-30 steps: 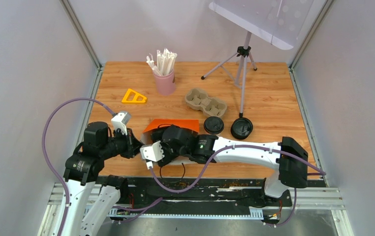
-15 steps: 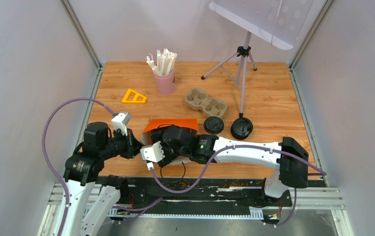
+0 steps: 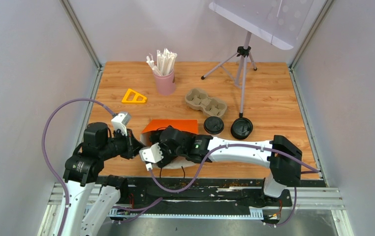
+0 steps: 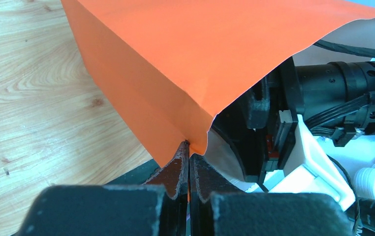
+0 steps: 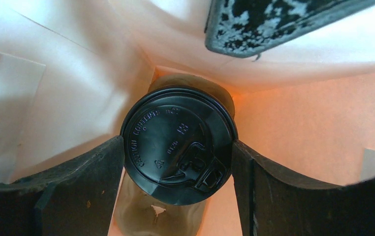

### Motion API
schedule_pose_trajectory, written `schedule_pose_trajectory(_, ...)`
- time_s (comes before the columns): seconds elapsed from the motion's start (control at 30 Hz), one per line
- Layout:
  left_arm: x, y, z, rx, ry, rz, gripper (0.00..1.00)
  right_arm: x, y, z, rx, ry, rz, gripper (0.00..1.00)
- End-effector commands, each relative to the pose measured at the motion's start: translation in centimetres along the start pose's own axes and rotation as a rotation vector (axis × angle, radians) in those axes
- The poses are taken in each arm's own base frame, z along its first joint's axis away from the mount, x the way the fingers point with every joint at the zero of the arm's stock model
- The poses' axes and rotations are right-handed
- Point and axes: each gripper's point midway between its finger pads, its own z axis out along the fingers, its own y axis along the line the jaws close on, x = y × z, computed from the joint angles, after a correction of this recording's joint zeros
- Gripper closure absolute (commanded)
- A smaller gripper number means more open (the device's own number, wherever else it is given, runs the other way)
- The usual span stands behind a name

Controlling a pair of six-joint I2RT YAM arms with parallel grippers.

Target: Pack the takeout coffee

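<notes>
An orange paper bag (image 3: 173, 125) with a white inside lies on the table between my arms. My left gripper (image 4: 189, 147) is shut on the bag's edge (image 4: 195, 140) and holds its mouth up. My right gripper (image 5: 178, 152) reaches inside the bag, and its two fingers (image 5: 102, 167) press on either side of a takeout coffee cup (image 5: 161, 216) with a black lid (image 5: 178, 142). In the top view my right wrist (image 3: 175, 141) covers the bag's mouth, so the cup and the fingers are hidden there.
Two black round lidded things (image 3: 214, 125) (image 3: 241, 128) stand right of the bag; what is under them cannot be told from above. Behind are a cardboard cup carrier (image 3: 205, 102), a pink cup of white sticks (image 3: 165, 81), a yellow triangle (image 3: 134, 97) and a tripod (image 3: 243, 73).
My right arm has shifted a little to the left, its wrist deeper at the bag's mouth. The left gripper and the bag's edge have stayed put.
</notes>
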Motion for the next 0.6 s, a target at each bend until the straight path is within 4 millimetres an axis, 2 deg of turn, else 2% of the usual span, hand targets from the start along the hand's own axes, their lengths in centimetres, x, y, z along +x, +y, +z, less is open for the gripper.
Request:
schedule_pose_trajectory(0.0,-0.9,-0.9,-0.3,0.034,-0.037,0.008,1.0,-0.7,-1.7,0.1,0.047,-0.021,-0.012,0.47)
schedule_pose_trajectory(0.57,-1.1,-1.3,-0.2,0.056,-0.04,-0.013,1.0,1.2,-1.1,1.4,0.039,0.04,0.008,0.47)
